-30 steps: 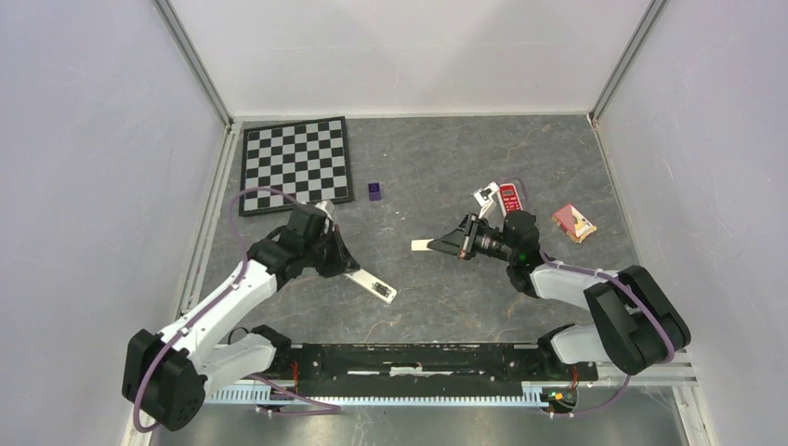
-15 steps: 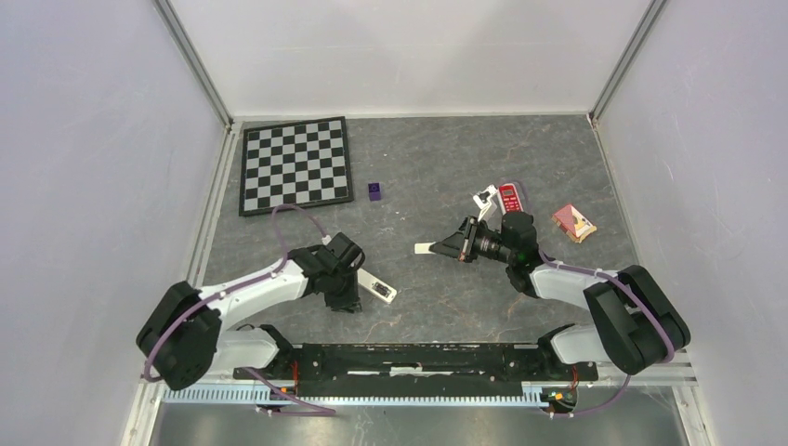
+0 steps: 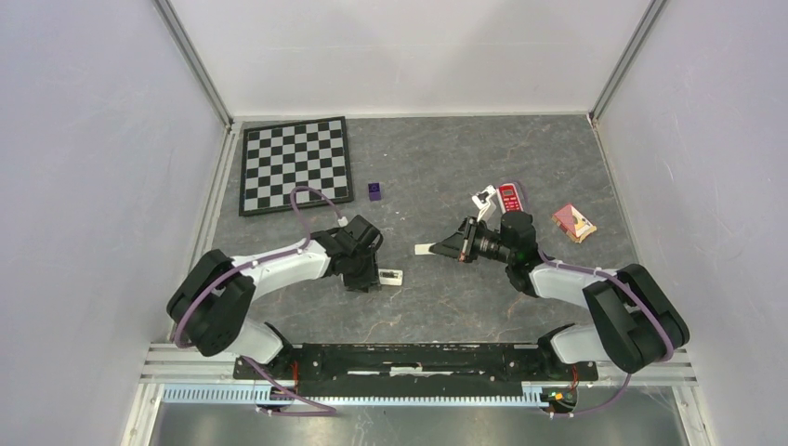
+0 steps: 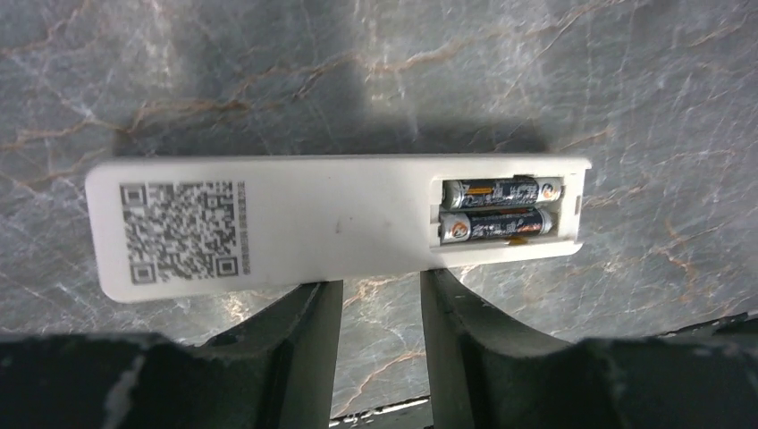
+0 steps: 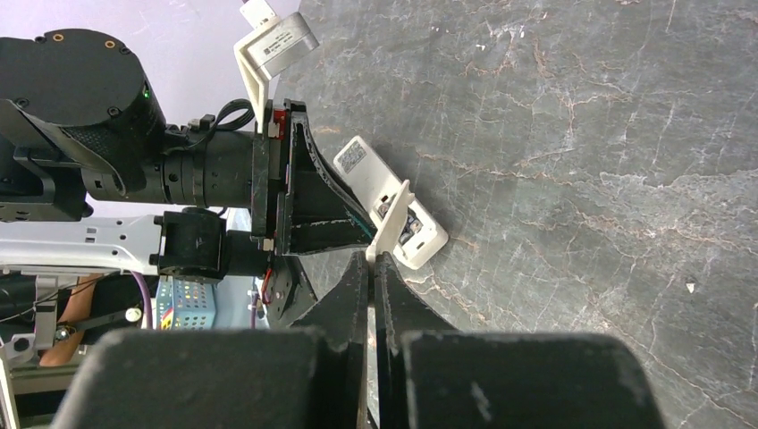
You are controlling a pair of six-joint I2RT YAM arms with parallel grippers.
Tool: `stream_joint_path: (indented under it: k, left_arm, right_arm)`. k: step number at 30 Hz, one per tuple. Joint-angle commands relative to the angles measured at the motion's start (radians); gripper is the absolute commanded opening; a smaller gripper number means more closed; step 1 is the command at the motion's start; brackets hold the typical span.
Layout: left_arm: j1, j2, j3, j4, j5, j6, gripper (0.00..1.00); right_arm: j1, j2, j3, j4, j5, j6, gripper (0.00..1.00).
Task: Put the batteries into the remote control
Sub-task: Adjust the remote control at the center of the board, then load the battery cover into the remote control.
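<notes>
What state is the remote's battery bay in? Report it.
Open and full: two batteries lie side by side in the uncovered bay of the remote control; the right gripper pinches a white strip, likely the cover.

Left end effector [image 3: 364, 279], centre-left of the overhead view, points down, fingers parted; right end effector [image 3: 439, 247], centre-right, pinches a thin white cover [image 3: 423, 247]

Two batteries [image 4: 496, 223] lie side by side in the remote [image 4: 340, 223], on the bench [image 3: 437, 158]; the chessboard [image 3: 295, 164] sits behind, far left.
</notes>
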Motion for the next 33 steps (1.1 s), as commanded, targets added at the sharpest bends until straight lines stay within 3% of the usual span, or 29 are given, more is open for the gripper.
stream_joint_path:
  k: [1, 8, 15, 20, 24, 29, 33]
  left_arm:
    - [-0.003, 0.048, 0.047, 0.066, -0.072, 0.017, 0.45]
    - [-0.003, 0.102, 0.056, 0.128, -0.096, 0.007, 0.42]
    - [-0.003, -0.044, -0.035, 0.106, -0.032, 0.014, 0.46]
    - [0.013, -0.172, -0.128, 0.143, -0.031, -0.026, 0.61]
    - [0.073, -0.255, -0.167, 0.192, 0.027, -0.067, 0.83]
    - [0.205, -0.327, -0.190, 0.224, 0.137, -0.068, 0.93]
    - [0.302, -0.299, -0.185, 0.215, 0.218, -0.019, 0.93]
  right_arm:
    - [0.004, 0.015, 0.043, 0.021, -0.016, -0.025, 0.00]
    - [0.023, 0.052, 0.040, 0.020, -0.024, -0.013, 0.00]
    - [0.086, 0.084, 0.064, 0.020, -0.007, 0.018, 0.00]
    - [0.139, 0.105, 0.089, 0.035, 0.065, 0.090, 0.00]
    - [0.185, 0.121, 0.114, 0.040, 0.136, 0.131, 0.00]
    - [0.200, 0.160, 0.101, 0.043, 0.182, 0.207, 0.00]
    - [0.223, 0.180, 0.103, 0.049, 0.224, 0.239, 0.00]
